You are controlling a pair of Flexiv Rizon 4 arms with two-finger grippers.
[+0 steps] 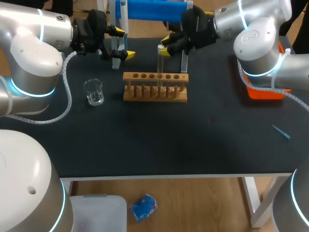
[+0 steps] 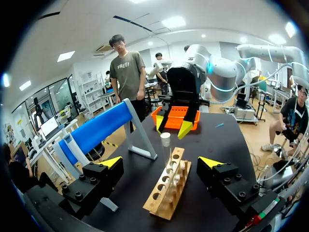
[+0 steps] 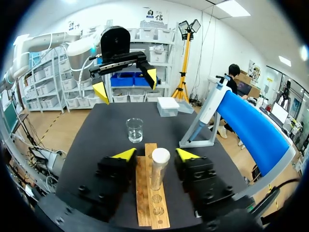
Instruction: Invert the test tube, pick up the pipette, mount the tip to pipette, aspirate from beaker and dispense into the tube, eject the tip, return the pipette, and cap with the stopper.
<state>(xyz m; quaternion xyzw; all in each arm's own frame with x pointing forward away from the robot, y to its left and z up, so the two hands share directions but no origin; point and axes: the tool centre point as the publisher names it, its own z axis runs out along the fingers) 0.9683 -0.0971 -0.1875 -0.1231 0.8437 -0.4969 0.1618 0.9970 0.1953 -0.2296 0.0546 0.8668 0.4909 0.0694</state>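
A clear test tube point(image 1: 160, 60) with a whitish top end stands upright in the wooden rack point(image 1: 154, 89) at the table's back middle. My right gripper point(image 1: 166, 45) is open around its upper part. In the right wrist view the tube point(image 3: 158, 166) stands between the yellow tips of the right gripper point(image 3: 155, 154) with a gap on each side. My left gripper point(image 1: 123, 43) is open and empty, left of the rack by the stand's leg. The whitish pipette point(image 1: 149, 9) hangs at the left leg of its stand, behind and left of the rack. A glass beaker point(image 1: 93, 92) stands left of the rack.
An orange tray point(image 1: 263, 92) sits at the right edge under my right arm. A small blue pipette tip point(image 1: 281, 132) lies loose on the black table near the right front. The left wrist view shows the rack point(image 2: 169, 188) between and ahead of my left gripper point(image 2: 161, 162).
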